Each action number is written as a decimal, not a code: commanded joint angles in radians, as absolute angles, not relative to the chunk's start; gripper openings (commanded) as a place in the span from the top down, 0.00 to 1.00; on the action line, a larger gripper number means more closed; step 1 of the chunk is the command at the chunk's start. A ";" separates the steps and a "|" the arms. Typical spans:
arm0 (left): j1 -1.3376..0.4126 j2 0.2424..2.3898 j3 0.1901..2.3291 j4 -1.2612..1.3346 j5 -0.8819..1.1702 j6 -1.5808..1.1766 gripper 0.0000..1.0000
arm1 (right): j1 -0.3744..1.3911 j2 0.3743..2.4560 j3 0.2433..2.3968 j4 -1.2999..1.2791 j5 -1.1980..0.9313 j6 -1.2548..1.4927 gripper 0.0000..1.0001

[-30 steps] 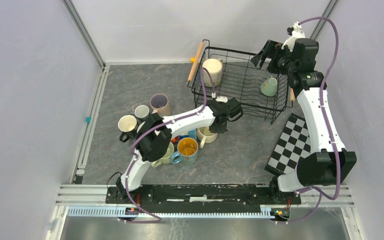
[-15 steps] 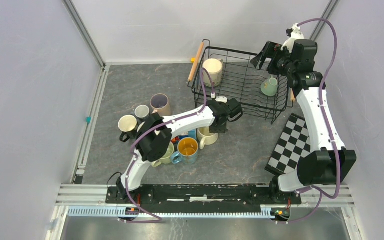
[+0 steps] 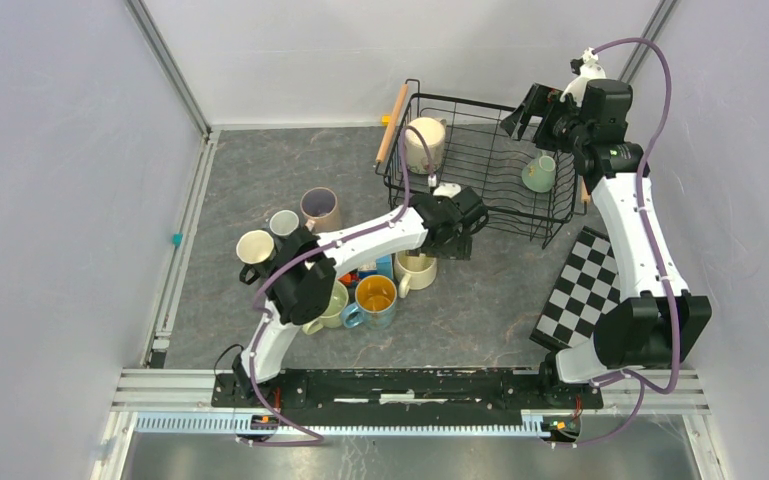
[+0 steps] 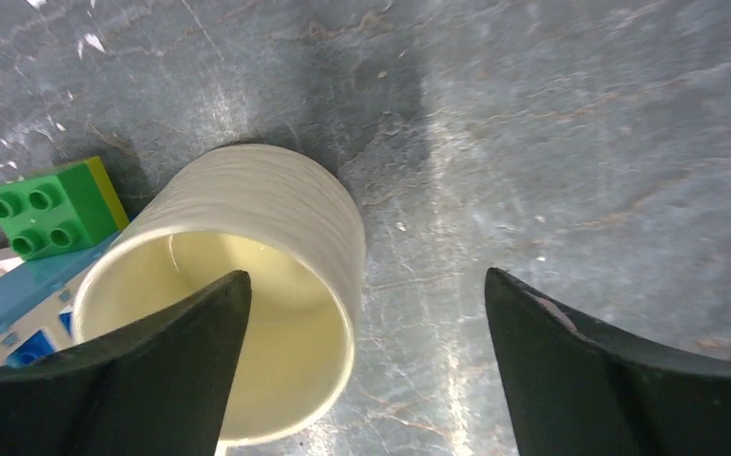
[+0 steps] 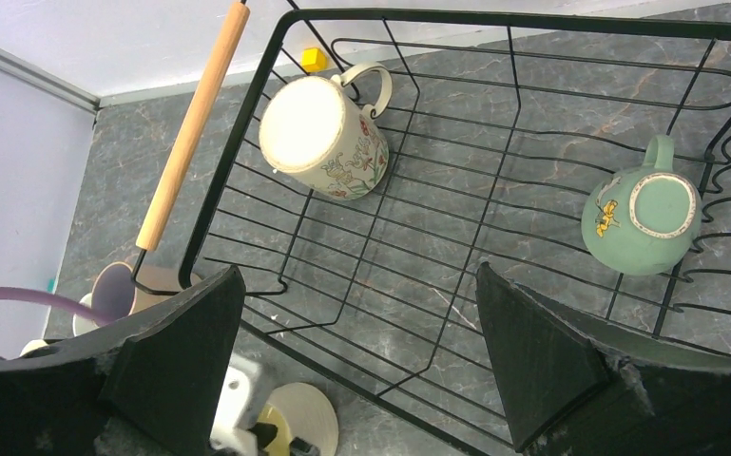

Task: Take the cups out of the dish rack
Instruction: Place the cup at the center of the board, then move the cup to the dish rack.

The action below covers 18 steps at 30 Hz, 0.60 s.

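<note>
The black wire dish rack (image 3: 550, 215) (image 5: 532, 17) stands at the back right. Two cups are in it: a cream flowered mug (image 3: 425, 143) (image 5: 323, 138) upside down and a pale green mug (image 3: 538, 173) (image 5: 646, 214) with its bottom up. My right gripper (image 3: 525, 110) (image 5: 356, 269) hangs open above the rack, holding nothing. My left gripper (image 3: 457, 235) (image 4: 363, 275) is open just above a cream mug (image 3: 415, 270) (image 4: 247, 285) that stands on the table. One finger (image 4: 152, 370) is over the mug's mouth, the other over bare table.
Several unloaded mugs cluster left of centre: teal with yellow inside (image 3: 375, 295), pale green (image 3: 330, 310), cream (image 3: 255, 247), grey (image 3: 283, 223), pink-beige (image 3: 320, 208). Toy blocks (image 4: 48, 209) lie against the cream mug. A checkered board (image 3: 585, 290) lies right of the rack.
My left gripper has opened and let go of the cream mug, and its wrist has shifted slightly right. The right arm has hardly moved.
</note>
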<state>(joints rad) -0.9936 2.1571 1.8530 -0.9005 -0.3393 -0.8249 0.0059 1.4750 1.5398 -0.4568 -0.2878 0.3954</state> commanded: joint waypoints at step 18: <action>-0.906 1.659 1.858 -0.820 -0.207 -0.546 0.00 | 0.064 1.589 1.623 -0.467 -0.205 0.269 0.02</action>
<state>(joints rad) -0.9466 1.7576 1.8919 -0.8516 -0.2653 -0.6250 0.0254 1.5555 1.5642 -0.4744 -0.2367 0.3363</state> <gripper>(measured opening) 0.995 0.982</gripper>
